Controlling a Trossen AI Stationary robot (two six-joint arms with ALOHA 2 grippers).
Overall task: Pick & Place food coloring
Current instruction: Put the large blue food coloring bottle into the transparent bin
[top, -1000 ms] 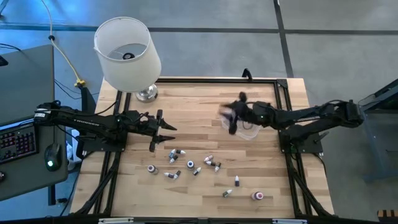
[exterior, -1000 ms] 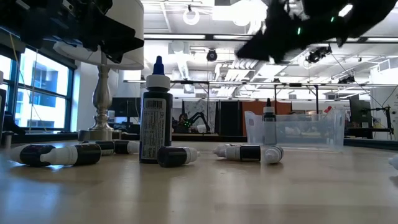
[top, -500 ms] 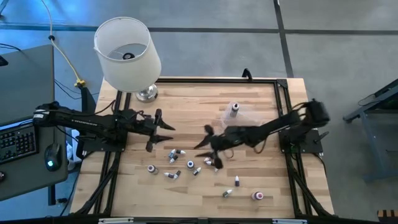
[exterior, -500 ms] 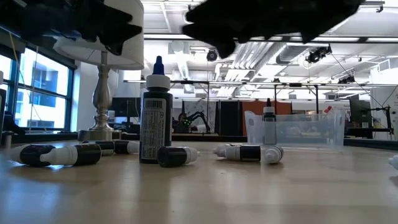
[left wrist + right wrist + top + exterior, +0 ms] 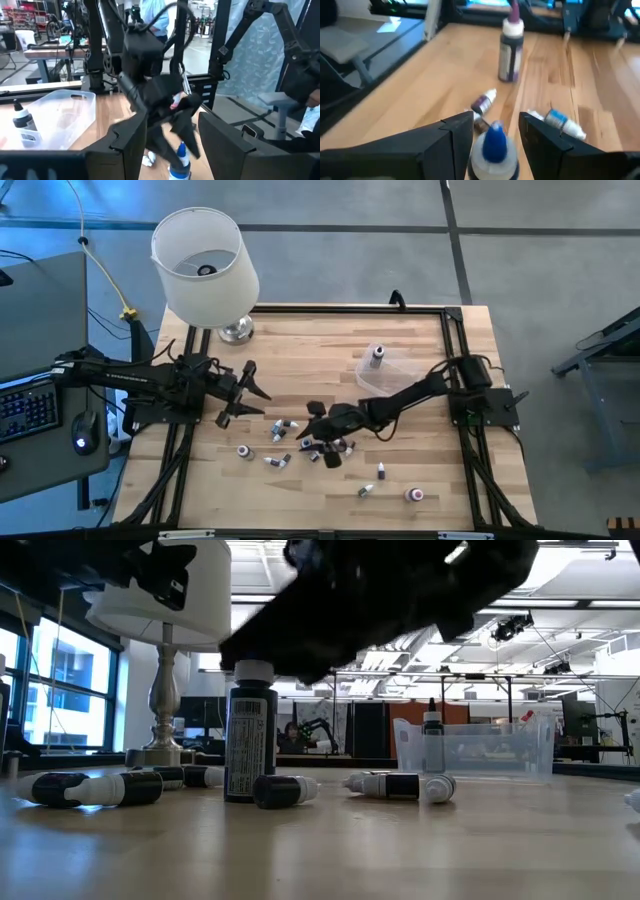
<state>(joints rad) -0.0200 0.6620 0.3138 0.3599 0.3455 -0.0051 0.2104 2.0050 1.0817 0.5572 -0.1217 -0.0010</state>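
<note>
Several tiny food coloring bottles [image 5: 285, 426] lie scattered on the wooden table's near half. One upright bottle with a white cap and blue tip [image 5: 494, 150] stands between the open fingers of my right gripper [image 5: 496, 125], which come down over it without touching. In the high view that gripper [image 5: 322, 436] hovers over the cluster, and in the low view it hides the blue tip of the upright bottle [image 5: 250, 745]. A second upright bottle [image 5: 511, 50] stands farther off. My left gripper [image 5: 255, 392] waits open near the table's left side.
A clear plastic tub [image 5: 392, 368] on the far right half holds one upright bottle [image 5: 377, 357]. A lamp with a white shade [image 5: 205, 265] stands at the far left corner. Loose bottles [image 5: 413, 495] also lie toward the near right edge.
My right gripper has swung from above the tub toward the near left and come down over the bottle cluster, ending with its fingers on either side of the upright bottle. My left gripper has drawn back slightly toward the left edge.
</note>
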